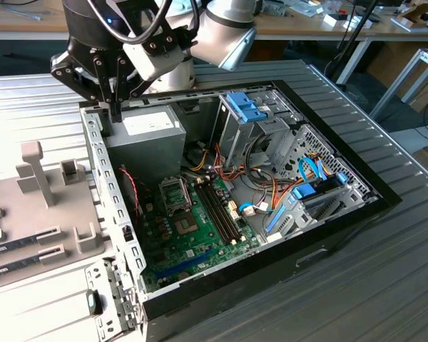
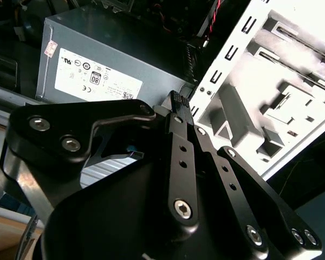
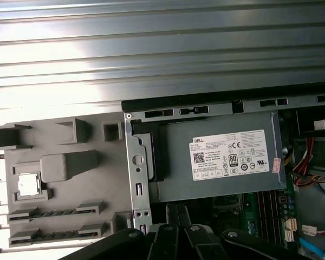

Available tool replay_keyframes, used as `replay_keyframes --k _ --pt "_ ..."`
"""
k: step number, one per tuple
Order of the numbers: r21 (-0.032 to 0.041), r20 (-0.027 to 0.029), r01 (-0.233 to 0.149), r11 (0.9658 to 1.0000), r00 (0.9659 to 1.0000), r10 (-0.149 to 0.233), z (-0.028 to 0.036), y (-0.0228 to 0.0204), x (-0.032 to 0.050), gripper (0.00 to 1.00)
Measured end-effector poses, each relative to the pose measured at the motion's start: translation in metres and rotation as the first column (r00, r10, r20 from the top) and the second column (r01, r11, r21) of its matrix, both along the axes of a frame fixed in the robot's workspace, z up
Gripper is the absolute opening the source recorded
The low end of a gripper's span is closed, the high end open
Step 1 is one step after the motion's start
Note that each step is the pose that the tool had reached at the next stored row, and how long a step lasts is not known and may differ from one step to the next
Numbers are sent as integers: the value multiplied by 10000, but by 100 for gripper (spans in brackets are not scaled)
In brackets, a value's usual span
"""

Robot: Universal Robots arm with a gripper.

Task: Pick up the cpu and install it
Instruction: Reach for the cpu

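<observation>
The gripper [image 1: 116, 112] is observed above the rear corner of the open computer case [image 1: 328, 235], over the edge of the grey power supply [image 1: 148, 134], and in the second wrist view its fingers [image 2: 180, 142] are seen pressed together at the tips. The cpu [image 3: 28, 184] is recorded in the first wrist view, seated in a recess of the grey fixture tray [image 3: 65, 162] just outside the case wall, well apart from the gripper. The motherboard socket [image 1: 175, 192] is noted inside the case.

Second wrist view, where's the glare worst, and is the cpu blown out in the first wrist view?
In the second wrist view the grey parts tray is washed nearly white; in the first wrist view the cpu glares white, surface detail lost.
</observation>
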State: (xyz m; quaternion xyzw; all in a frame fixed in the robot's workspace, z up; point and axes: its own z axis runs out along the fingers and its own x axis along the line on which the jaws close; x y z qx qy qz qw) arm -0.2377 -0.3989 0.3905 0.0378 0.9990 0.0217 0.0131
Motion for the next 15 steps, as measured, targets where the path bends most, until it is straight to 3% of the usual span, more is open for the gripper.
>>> replay_keyframes --k 15 --pt "0 0 1 10000 10000 -1 0 0 -34 10"
